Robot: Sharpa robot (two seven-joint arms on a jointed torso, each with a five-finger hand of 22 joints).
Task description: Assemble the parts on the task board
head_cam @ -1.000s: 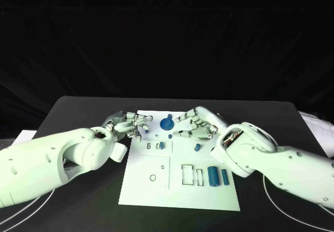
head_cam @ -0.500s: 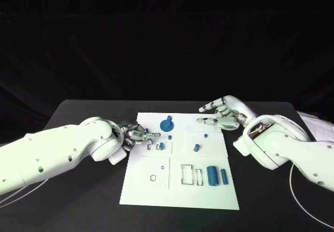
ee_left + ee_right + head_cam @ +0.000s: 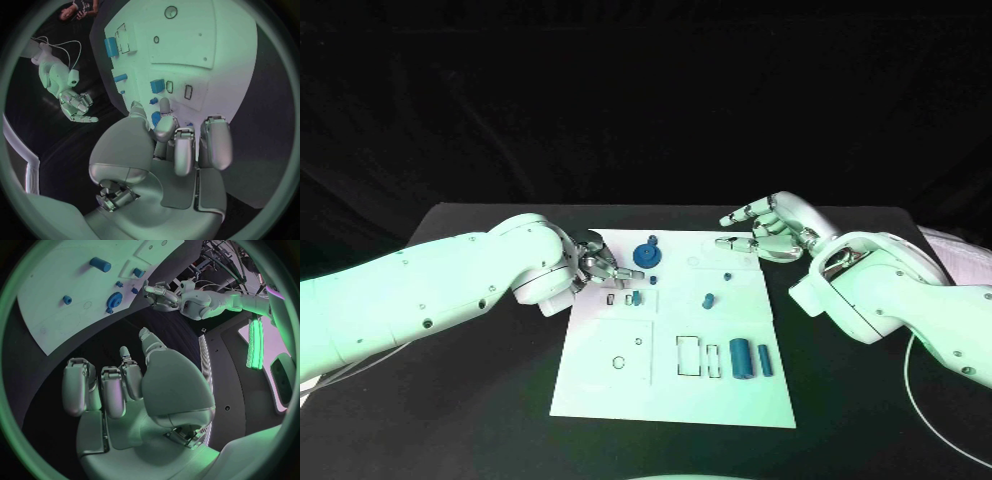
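Head view: left hand [image 3: 594, 262] beside blue gear [image 3: 646, 256] on task board [image 3: 610, 385].

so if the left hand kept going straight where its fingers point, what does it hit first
Probably the white task board; the left hand's fingertips point down at it from above, though depth is unclear.

A black table [image 3: 473, 400] before a black backdrop [image 3: 646, 100]; white cables [image 3: 935, 420] lie alongside.
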